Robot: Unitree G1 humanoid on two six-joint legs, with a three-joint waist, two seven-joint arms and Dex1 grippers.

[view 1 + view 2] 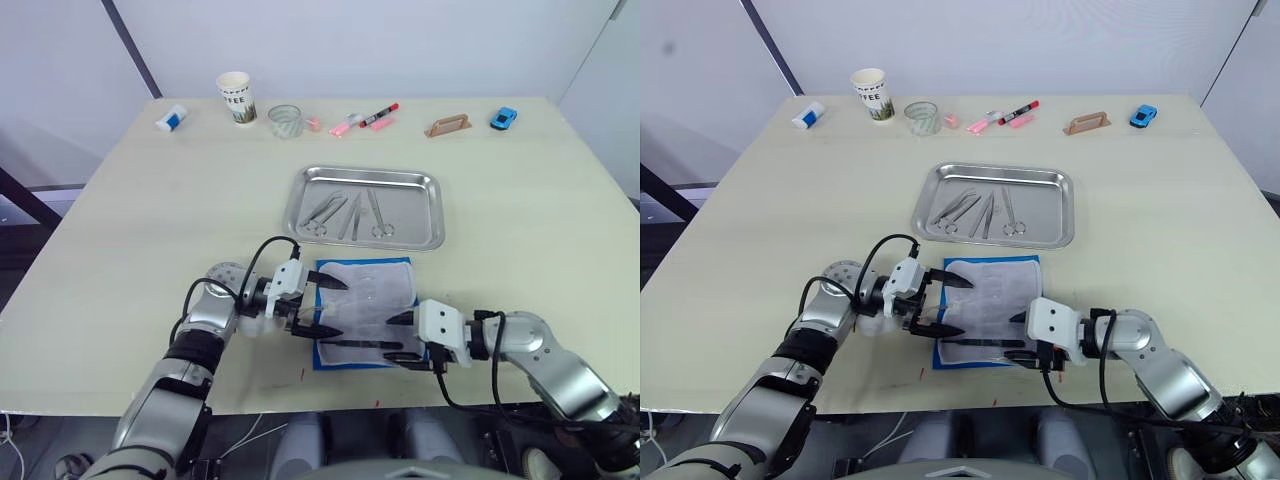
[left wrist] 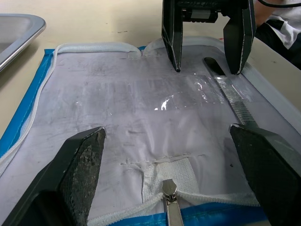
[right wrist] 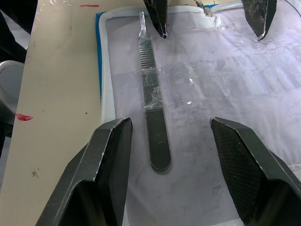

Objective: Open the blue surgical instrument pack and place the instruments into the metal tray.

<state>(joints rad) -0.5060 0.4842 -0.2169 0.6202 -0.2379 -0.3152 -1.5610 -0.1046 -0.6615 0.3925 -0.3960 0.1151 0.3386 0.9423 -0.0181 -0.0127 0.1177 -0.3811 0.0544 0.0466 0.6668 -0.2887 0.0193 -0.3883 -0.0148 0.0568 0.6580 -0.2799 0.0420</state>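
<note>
Both grippers' fingers spread apart over the unzipped blue pack [image 1: 365,310], white lining up, one instrument [image 3: 153,101] left.

Blue surgical instrument pack [image 1: 365,312] lies open flat on desk near my edge, pale lining up, blue border showing, zipper pull at edge facing my left end effector. One instrument [image 3: 151,99] left in pack: flat slender handle w/ ridged grip, held under clear strap, along pack's near edge. Metal tray [image 1: 365,206] just beyond pack, shiny, rim up. Inside: approx 3-4 instruments [image 1: 350,212], ring-handled forceps + thin tweezers, side by side.
</note>
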